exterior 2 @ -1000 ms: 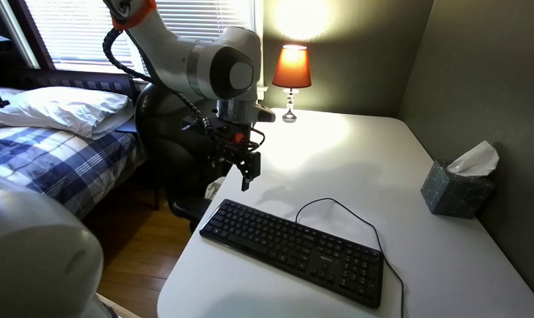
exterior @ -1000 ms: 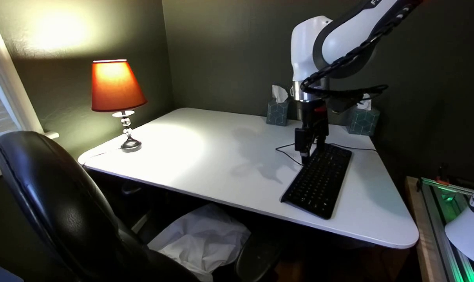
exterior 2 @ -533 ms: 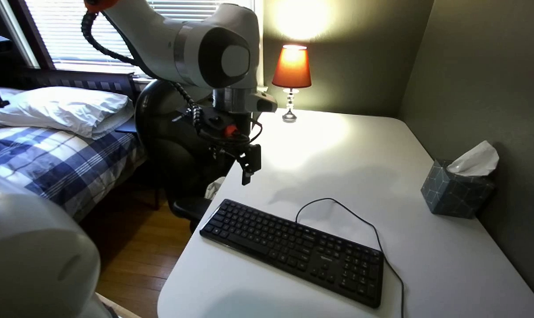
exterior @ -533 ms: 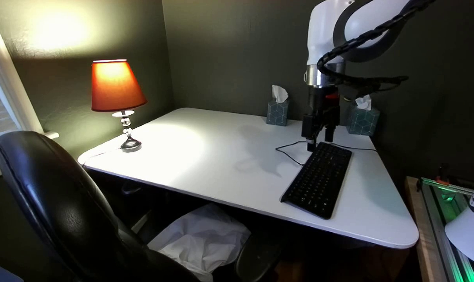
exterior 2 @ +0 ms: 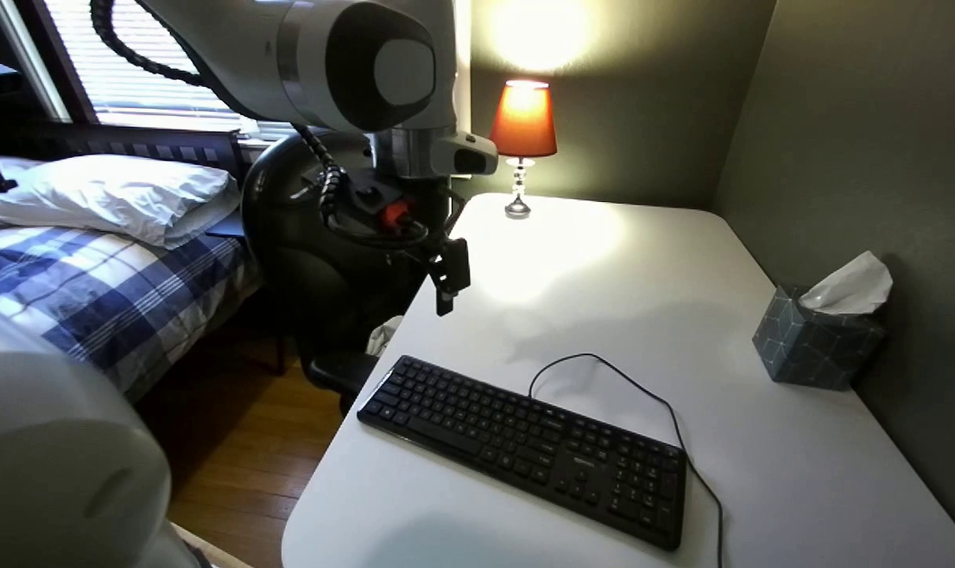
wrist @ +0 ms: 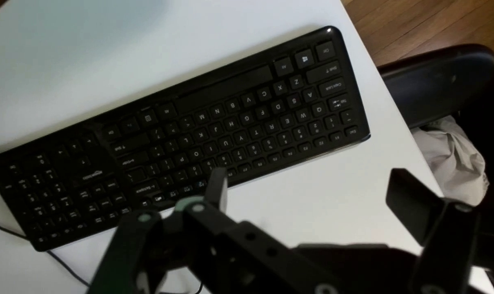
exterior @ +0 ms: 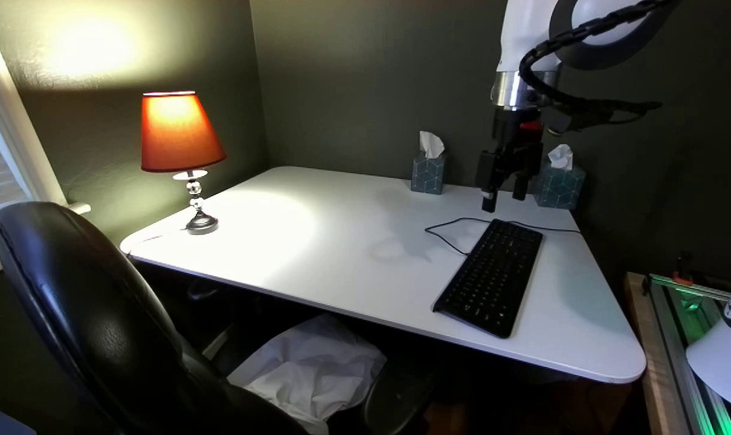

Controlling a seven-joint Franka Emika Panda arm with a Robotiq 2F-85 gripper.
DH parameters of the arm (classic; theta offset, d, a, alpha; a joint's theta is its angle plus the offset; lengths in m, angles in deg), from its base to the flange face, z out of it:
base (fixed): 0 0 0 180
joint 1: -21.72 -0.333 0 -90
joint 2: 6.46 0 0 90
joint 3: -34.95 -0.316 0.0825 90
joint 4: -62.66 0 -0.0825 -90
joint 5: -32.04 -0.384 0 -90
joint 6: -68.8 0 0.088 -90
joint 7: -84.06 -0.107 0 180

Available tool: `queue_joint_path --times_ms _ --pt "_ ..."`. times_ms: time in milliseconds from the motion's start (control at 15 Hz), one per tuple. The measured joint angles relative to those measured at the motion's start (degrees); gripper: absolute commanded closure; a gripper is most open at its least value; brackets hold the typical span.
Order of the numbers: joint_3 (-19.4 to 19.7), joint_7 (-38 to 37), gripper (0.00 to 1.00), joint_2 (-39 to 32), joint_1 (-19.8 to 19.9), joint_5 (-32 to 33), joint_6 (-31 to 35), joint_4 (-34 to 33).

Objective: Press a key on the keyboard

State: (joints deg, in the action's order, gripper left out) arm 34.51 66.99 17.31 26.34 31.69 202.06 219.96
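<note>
The black keyboard (exterior: 492, 278) lies flat on the white desk (exterior: 341, 254) near its edge. It also shows in an exterior view (exterior 2: 525, 450), its thin cable (exterior 2: 667, 402) curving over the desk. My gripper (exterior: 503, 200) hangs pointing down in the air above the desk, apart from the keyboard. In an exterior view the gripper (exterior 2: 444, 304) is above and beyond the keyboard's back edge. In the wrist view the keyboard (wrist: 230, 118) fills the upper left, and the gripper's (wrist: 310, 177) fingers are wide apart with nothing between them. The left finger overlaps the function-key row in that view.
Two tissue boxes (exterior: 428, 175) (exterior: 560, 186) stand at the desk's wall side. A lit lamp with a red shade (exterior: 181, 136) stands at the far end. A black chair (exterior: 87, 314) is at the desk's open side, its armrest (wrist: 439, 81) near the desk edge.
My gripper has risen and moved away from the keyboard's surface, shifting up and right in an exterior view. The arm has come back with it. The keyboard has not moved.
</note>
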Motion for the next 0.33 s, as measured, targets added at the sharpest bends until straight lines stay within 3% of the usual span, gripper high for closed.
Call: queue_joint_path --times_ms 333 --pt "-0.38 -0.59 0.00 2.06 0.64 0.40 -0.80 -0.12"
